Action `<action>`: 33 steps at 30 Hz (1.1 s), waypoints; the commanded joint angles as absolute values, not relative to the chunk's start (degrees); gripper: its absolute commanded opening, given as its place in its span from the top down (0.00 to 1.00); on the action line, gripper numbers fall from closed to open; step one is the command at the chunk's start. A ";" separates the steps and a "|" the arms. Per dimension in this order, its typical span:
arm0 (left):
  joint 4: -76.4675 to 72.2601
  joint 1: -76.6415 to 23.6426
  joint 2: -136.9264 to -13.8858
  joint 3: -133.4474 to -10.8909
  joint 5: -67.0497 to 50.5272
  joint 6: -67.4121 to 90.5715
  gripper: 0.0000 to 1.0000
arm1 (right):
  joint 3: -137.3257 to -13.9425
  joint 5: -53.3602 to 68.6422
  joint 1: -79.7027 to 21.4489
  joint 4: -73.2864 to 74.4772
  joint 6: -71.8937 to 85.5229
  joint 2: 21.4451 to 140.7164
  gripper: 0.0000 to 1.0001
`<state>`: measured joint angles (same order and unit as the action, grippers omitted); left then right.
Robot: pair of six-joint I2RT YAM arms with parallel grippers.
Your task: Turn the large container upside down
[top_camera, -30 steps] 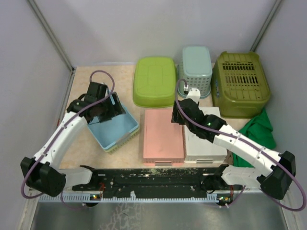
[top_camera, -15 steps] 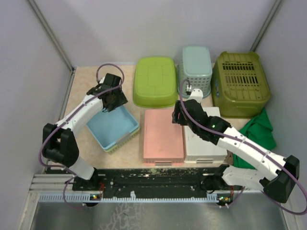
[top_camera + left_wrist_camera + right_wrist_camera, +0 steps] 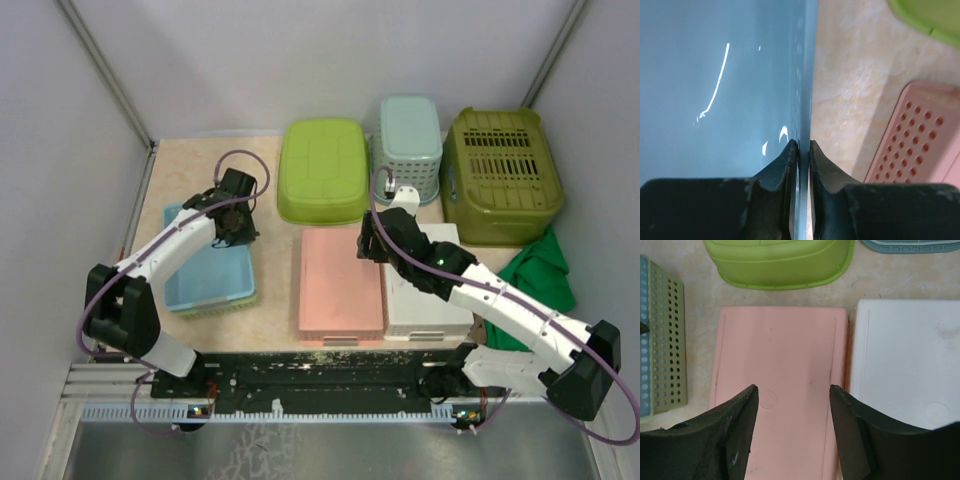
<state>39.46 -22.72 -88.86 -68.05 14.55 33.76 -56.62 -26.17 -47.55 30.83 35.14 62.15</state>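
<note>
Clearly the left gripper (image 3: 800, 145) is clamped on the thin right wall of the blue container (image 3: 205, 270), with one finger inside the tub and one outside. A pinch on the rim like this looks meant to give a hinge point, so the wall can be lifted and the tub rolled over. The container sits open side up at the left of the table, its blue floor showing, so the flip is not yet done. It and the pale lime tray nested under it read as the only upright pieces.

The right gripper (image 3: 792, 400) hangs over the pink container (image 3: 780, 355) with its jaws apart and nothing between them, seemingly parked out of the way. That pink container lies bottom up at the centre, touching the white container (image 3: 900, 355) on its right.

At the far side stand a lime tub (image 3: 322, 170), a teal basket (image 3: 408, 140) and an olive basket (image 3: 500, 175), all inverted. A green cloth (image 3: 540, 270) lies bunched at the right edge. The table (image 3: 270, 150) is a beige, mottled surface, enclosed by plain grey walls (image 3: 300, 60).
</note>
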 commanded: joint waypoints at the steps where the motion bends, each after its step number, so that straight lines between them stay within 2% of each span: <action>1: 48.10 -22.72 -83.32 -65.97 9.23 25.54 0.82 | -56.87 -26.08 -47.10 27.41 35.14 62.62 0.41; 4: 49.23 -22.75 -80.78 -66.90 7.78 25.31 0.99 | -57.21 -25.92 -47.17 27.32 34.87 63.11 0.41; 5: 49.79 -22.75 -80.31 -67.73 7.72 25.51 1.00 | -57.25 -25.93 -47.12 27.39 34.82 63.17 0.41; 23: 65.37 -22.56 -86.11 -103.59 0.24 23.86 1.00 | -60.36 -26.62 -46.48 25.91 33.05 65.56 0.41; 30: 62.51 -19.05 -89.36 -113.19 0.89 24.17 1.00 | -63.81 -19.52 -46.02 21.78 28.88 69.88 0.41; 33: 57.04 -13.23 -91.02 -114.97 -6.48 24.98 1.00 | -67.50 -13.62 -45.90 20.58 28.11 75.64 0.41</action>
